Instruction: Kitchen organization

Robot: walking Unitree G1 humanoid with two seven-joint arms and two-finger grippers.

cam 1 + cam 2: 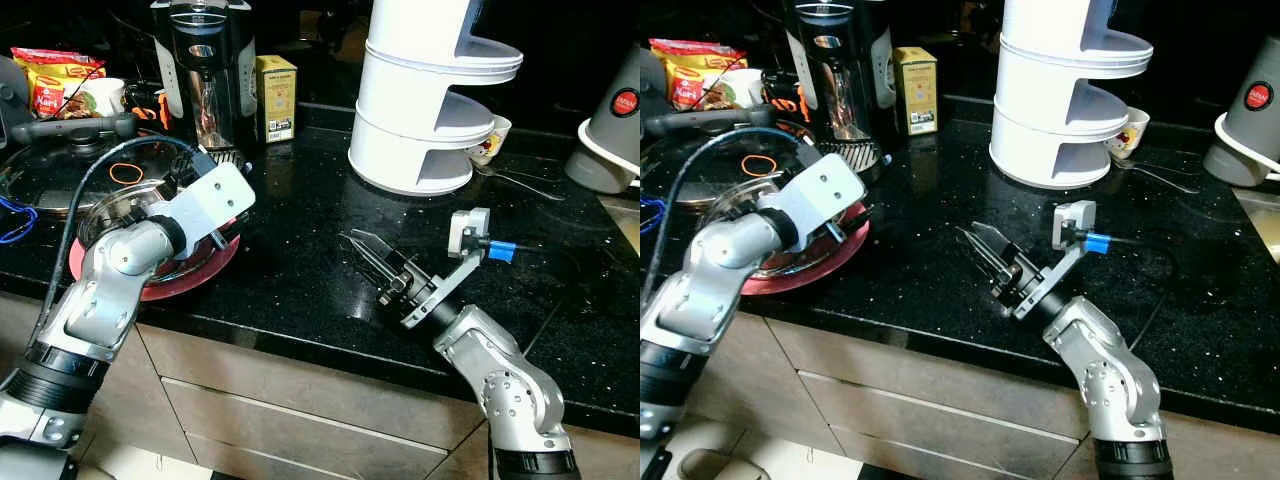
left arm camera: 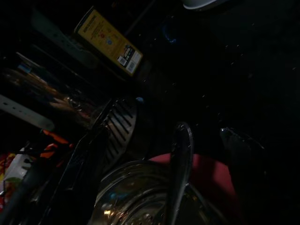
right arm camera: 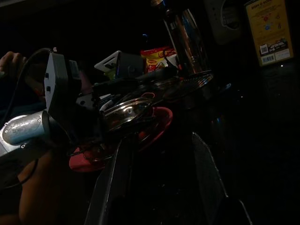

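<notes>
Two end effectors over black granite counter (image 1: pixel 300 260): left (image 2: pixel 206 140) released at red plate (image 1: pixel 195 275), right (image 1: pixel 368 252) released.

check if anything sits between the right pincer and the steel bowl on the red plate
Nothing visible does. The right pincer hovers open over bare black counter, pointing toward the steel bowl on the red plate. Only open counter lies between them. The left pincer is already at the bowl's rim, so the two arms could crowd each other there.

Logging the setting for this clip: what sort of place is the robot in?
Most likely a home kitchen: a black speckled stone countertop over drawers, with a coffee maker, a white tiered rack, and a steel bowl on a red plate.
</notes>
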